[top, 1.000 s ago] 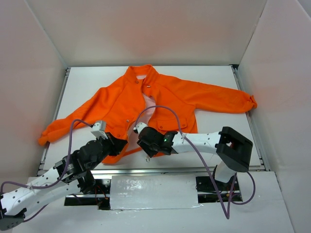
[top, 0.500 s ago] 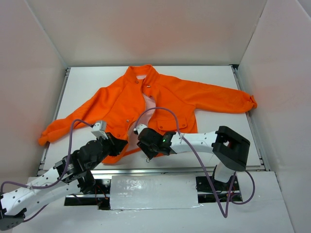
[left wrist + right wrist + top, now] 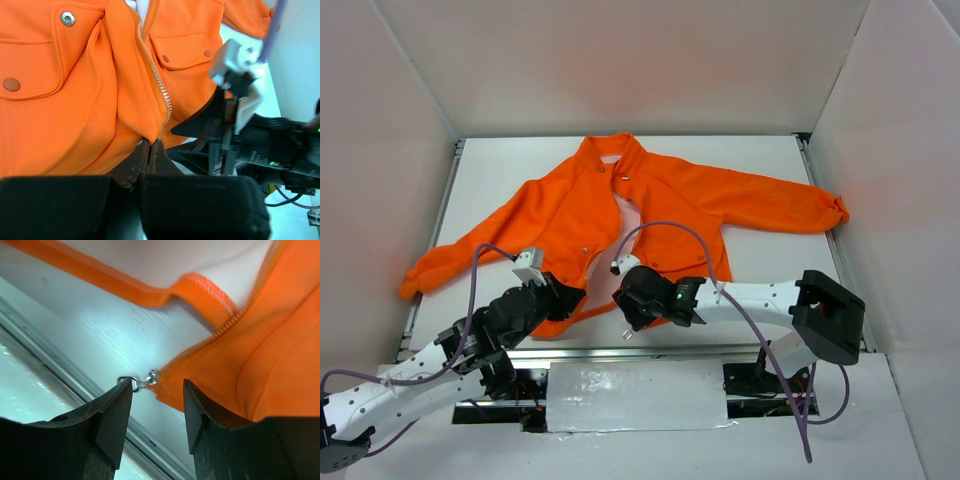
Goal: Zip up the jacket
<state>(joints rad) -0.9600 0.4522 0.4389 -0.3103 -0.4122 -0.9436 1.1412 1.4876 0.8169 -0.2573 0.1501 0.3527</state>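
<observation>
1. The jacket [image 3: 660,195] lay flat on the bench [image 3: 760,250], front side up. Its collar pointed to the far edge and its hem lay along the near edge.
2. One sleeve stretched toward the left edge, and the other reached the right edge.
3. The front was open from the collar down, with pale lining showing between the two panels.
4. The left fingers [image 3: 150,150] were pressed together on the jacket's hem. They pinched the fabric at the lower end of the zipper [image 3: 152,75].
5. In the left wrist view, a flap pocket [image 3: 181,50] with a snap lay on each side of the zipper teeth.
6. The right fingers [image 3: 120,405] stood apart near the bench's near edge, just beside the left ones, and were clamped on nothing.
7. Between their tips sat the zipper pull [image 3: 145,377] at the bottom corner of the other front panel. Its small ring was close to one fingertip, though I could not tell whether it touched.
8. Above that corner the orange edge curved away across the white bench surface.
</observation>
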